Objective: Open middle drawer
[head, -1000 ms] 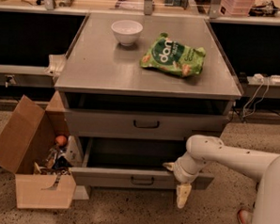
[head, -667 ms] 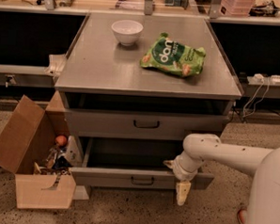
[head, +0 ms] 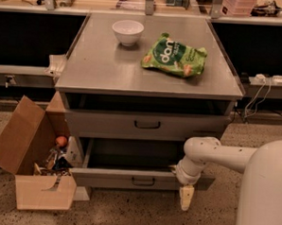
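Just changed: hardly anything at the middle drawer [head: 109,177]; it stayed pulled well out from the desk [head: 105,65], while the robot's pale body [head: 264,192] crowded further in at the desk's right.
meaning for the task: the opening looked done or very nearly so.
hand [head: 186,198]: hung pointing down at the drawer's right end, low before the desk; its grip was wide open.
drawer tray: dark, nothing seen inside.
bowl [head: 127,31]: on the desk, back left, seemingly empty.
bag [head: 175,55]: on the desk, back right.
box [head: 16,136]: open, left of the desk, holding an orange ball [head: 61,141] and jumbled oddments.
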Controlling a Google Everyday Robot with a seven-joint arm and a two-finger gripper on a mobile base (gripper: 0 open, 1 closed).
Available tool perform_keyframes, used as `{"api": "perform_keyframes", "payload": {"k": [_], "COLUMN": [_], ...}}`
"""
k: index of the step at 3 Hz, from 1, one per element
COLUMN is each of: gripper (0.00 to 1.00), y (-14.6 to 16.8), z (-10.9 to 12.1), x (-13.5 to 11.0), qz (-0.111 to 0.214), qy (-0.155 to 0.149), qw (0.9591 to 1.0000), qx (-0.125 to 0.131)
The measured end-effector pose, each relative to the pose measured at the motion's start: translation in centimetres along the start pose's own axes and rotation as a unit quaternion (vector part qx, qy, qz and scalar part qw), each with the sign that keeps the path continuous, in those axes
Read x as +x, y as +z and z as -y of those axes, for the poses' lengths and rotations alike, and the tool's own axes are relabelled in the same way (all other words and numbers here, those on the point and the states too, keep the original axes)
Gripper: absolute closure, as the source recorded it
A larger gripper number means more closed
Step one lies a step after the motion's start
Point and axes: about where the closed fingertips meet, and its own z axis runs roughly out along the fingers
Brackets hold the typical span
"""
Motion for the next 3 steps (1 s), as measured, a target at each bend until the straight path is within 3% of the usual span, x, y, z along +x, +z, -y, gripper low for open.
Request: {"api": "perform_keyframes", "payload": {"k": [1, 3], "gripper": [0.16, 0.62], "y": [0.0, -0.9], "z": [-0.2, -3.4], "x": [0.1, -0.7], "qz": [-0.001, -0.020], "qy": [0.002, -0.002], "qw": [1.0000, 0.9993], "qx": [-0.004, -0.032]}}
